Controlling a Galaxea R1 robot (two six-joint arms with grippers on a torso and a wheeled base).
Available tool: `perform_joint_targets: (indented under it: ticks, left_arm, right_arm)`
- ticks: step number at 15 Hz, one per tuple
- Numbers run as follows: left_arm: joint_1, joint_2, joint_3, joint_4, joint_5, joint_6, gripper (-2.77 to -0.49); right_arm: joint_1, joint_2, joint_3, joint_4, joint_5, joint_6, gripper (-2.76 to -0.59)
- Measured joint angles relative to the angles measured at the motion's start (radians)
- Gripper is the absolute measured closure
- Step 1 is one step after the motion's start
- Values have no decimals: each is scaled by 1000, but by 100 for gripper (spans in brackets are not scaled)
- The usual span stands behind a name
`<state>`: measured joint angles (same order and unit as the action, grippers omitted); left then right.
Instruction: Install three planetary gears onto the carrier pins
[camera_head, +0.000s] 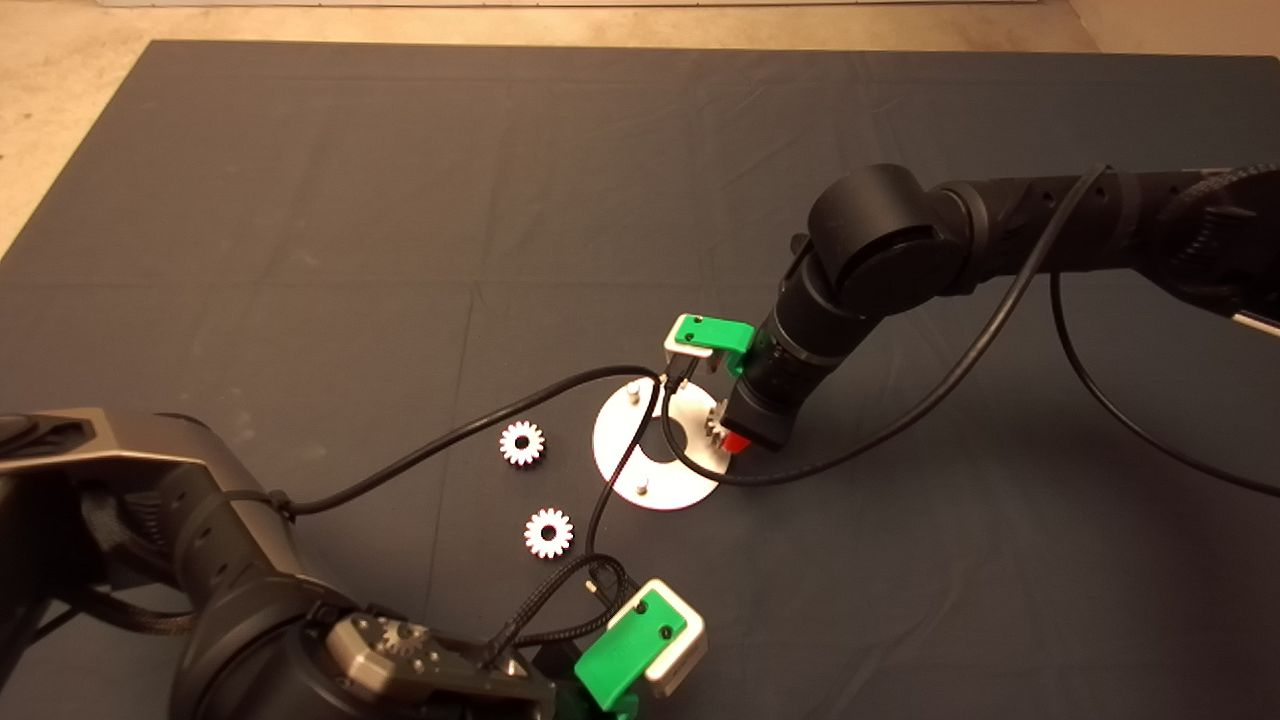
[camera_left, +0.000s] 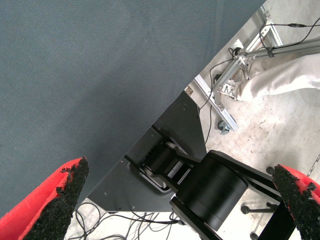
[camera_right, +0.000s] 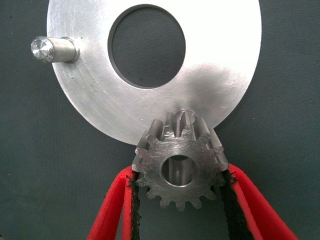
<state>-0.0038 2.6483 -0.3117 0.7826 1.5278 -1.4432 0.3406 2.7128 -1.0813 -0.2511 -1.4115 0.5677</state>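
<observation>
Head view shows the right gripper (camera_head: 738, 432) reaching in from the right, down over the right rim of the round plate (camera_head: 615, 440), which lies near the middle of the dark mat (camera_head: 300, 200) on the bench. Its jaws hold one planetary gear (camera_right: 180, 167) by the toothed flanks, one black pad on either side. In the right wrist view this gear sits at the plate's edge, its centre bore open, and whether it touches the plate cannot be told. One carrier pin (camera_right: 52, 50) stands bare on the plate's rim beside the large central hole; the head view shows two bare pins, at the far-left rim (camera_head: 633, 393) and the near rim (camera_head: 642, 487).

Two more gears lie flat on the mat just left of the plate, one farther back (camera_head: 522, 443) and one nearer (camera_head: 548, 532), apart from each other and from the plate. Open mat lies all round, widest toward the far edge.

The left gripper (camera_left: 180, 210) waits at the lower edge of the head view, near the mat's front border, its jaws spread wide and holding nothing. Beyond that border its wrist view shows floor, cables, a metal frame and a person's leg (camera_left: 280, 80).
</observation>
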Motion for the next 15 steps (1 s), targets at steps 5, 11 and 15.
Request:
perform_joint_targets:
  ticks: [5, 11, 15]
  left_arm:
    - [0, 0, 0, 0, 0, 0, -265]
    - [0, 0, 0, 0, 0, 0, -265]
    - [0, 0, 0, 0, 0, 0, -265]
  right_arm:
    - [0, 0, -5, -7, 2, -1, -89]
    - [0, 0, -6, -7, 5, -1, -89]
    - [0, 0, -6, -7, 5, -1, -89]
